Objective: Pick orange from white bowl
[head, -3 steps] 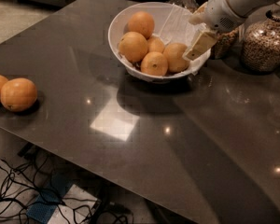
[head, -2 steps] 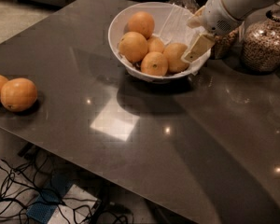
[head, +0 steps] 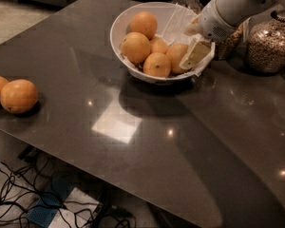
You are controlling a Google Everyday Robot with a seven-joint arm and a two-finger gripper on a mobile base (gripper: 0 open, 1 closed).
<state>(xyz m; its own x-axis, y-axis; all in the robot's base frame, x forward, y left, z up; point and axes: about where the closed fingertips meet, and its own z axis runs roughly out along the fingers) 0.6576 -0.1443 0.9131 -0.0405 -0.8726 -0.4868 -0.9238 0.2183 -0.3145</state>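
Camera view: the reach into the white bowl [head: 115,30] is in hand and the grasp itself is not yet made. The gripper [head: 189,49] hangs inside the bowl's right side, over the crumpled paper [head: 173,18] lining it. The orange [head: 175,55], the paler one, lies at the right of the heap in the bowl, just beside a deeper-coloured orange with a dark stem dot [head: 156,64].

The jaws look parted, with nothing held between them. The nearer one slants down along the pale orange's right flank, touching it or very close; the glare on the paper makes it hard to tell which. The farther one sits higher, above the paper near the rim.

The next move, as I judge it, calls for a small shift leftward and down so the fruit sits squarely between the jaws, then a close and a straight lift clear of the rim. Round, smooth skin may roll away if pressed from one side. Two more oranges [head: 18,95] rest on the counter [head: 133,165], side by side.
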